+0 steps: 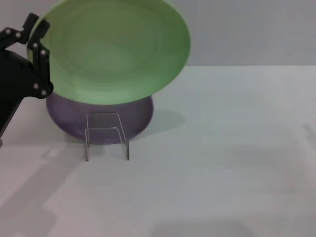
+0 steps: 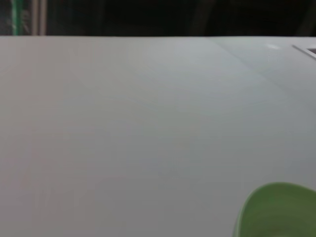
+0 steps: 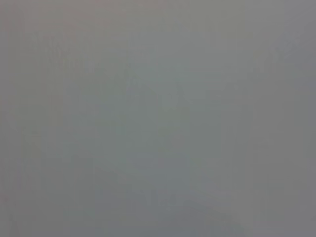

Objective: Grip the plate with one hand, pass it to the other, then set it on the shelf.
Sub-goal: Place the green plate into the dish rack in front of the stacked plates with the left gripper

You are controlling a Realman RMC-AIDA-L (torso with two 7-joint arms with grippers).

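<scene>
The light green plate [image 1: 116,49] hangs tilted in the air at the upper left of the head view, above the table. My left gripper [image 1: 40,52], slim and black, is shut on the plate's left rim. A slice of the plate [image 2: 281,212] also shows in the left wrist view. The shelf [image 1: 106,136], a small clear wire rack, stands on the table below the plate with another plate in it. My right gripper, the other hand, is out of view; the right wrist view shows only plain grey.
A lavender plate [image 1: 133,121] stands upright in the rack, under the lifted plate. The white table [image 1: 222,148] stretches to the right and toward the front.
</scene>
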